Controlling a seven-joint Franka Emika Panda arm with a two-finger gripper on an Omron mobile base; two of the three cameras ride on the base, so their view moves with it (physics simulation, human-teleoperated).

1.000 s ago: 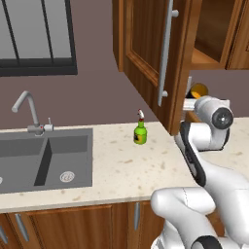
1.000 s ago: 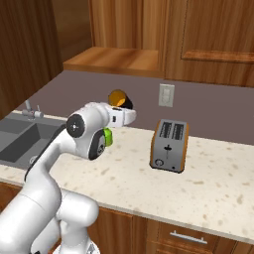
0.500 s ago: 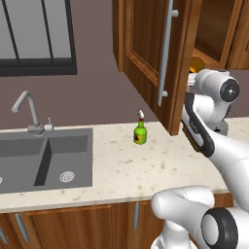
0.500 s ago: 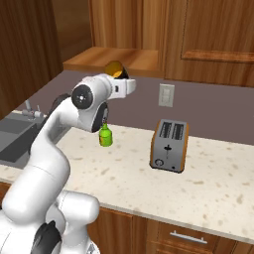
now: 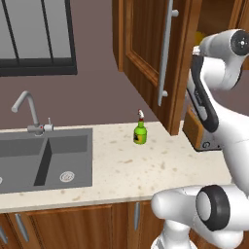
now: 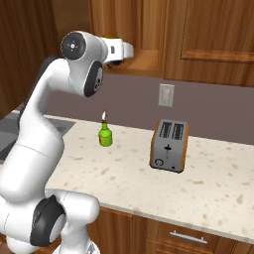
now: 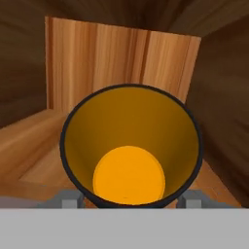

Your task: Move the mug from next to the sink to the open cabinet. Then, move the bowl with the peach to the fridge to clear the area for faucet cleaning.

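1. Up inside the open cabinet (image 5: 146,53), the claw (image 7: 129,200) grips the mug (image 7: 130,148); grey fingertips (image 7: 65,198) sit on either side of its black wall.
2. Mug mouth faces the hand camera, orange-yellow inside visible; wooden cabinet back panel lies beyond it, shelf board below.
3. Arm reaches high; in the right base view the wrist extends toward the cabinet shelf.
4. Green bottle (image 6: 104,134) with red top stands upright on the speckled tabletop (image 6: 208,181), left of the toaster (image 6: 170,145).
5. Sink (image 5: 44,158) and faucet (image 5: 30,111) sit at far left of the tabletop, well apart from the bottle.
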